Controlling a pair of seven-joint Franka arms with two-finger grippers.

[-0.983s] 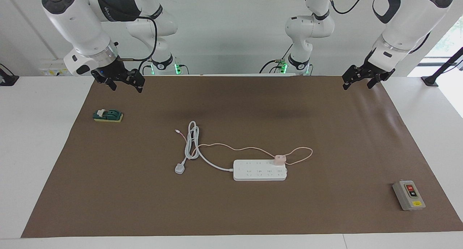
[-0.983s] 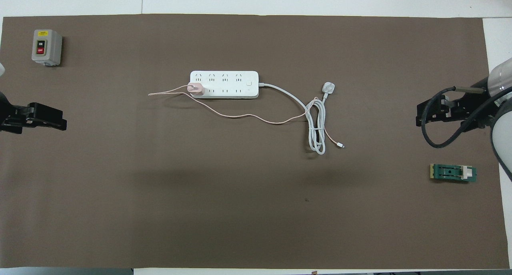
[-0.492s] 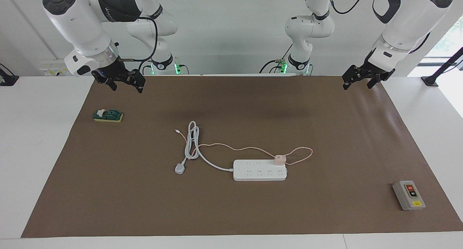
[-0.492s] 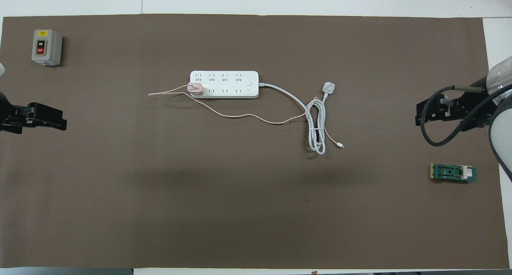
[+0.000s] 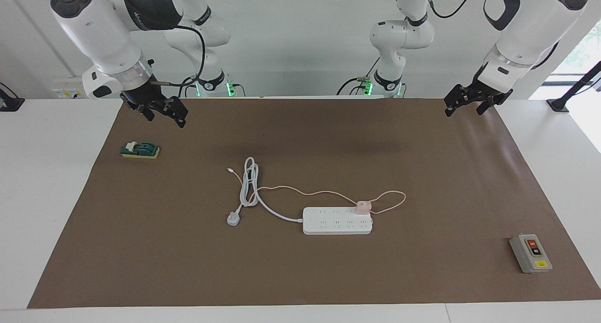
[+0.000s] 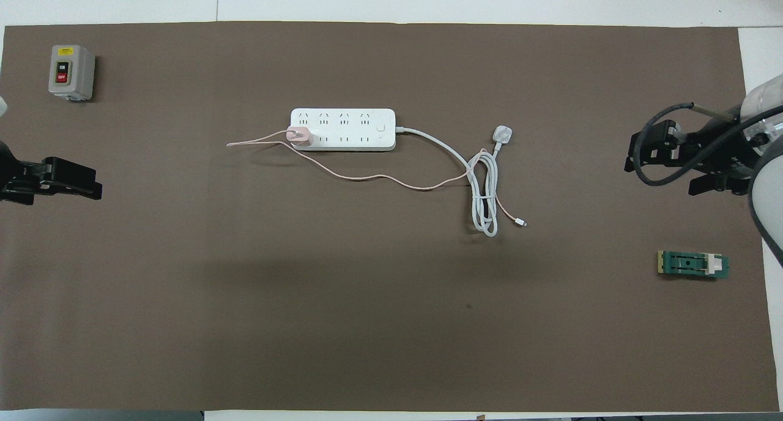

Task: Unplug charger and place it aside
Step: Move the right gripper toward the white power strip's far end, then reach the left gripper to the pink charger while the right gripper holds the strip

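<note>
**Two grippers aloft, charger plugged into the strip**

Both of my arms hang above the brown mat (image 5: 422,276) that covers the table (image 5: 42,173), and neither one touches anything. My left gripper (image 5: 465,108) is over the mat's edge at the left arm's end, its fingers spread wide with nothing between them. My right gripper (image 5: 163,112) is over the mat's edge at the right arm's end; it is spread wide too.

The charger (image 5: 363,206), a small pale pink cube, sits plugged into the white power strip (image 5: 335,222) near the middle of the mat. It is in the row of sockets nearer to the robots, at the strip's end toward the left arm. Its thin pink cable (image 5: 305,191) loops out past that end, then trails along the mat toward the right arm's end, where it crosses the strip's coiled white cord (image 5: 249,182). The cord ends in a white plug (image 5: 233,218) lying loose on the mat.

A green switch block (image 5: 140,150) lies on the mat near my right gripper. A grey button box (image 5: 530,253) stands at the left arm's end, farther from the robots than the strip.
</note>
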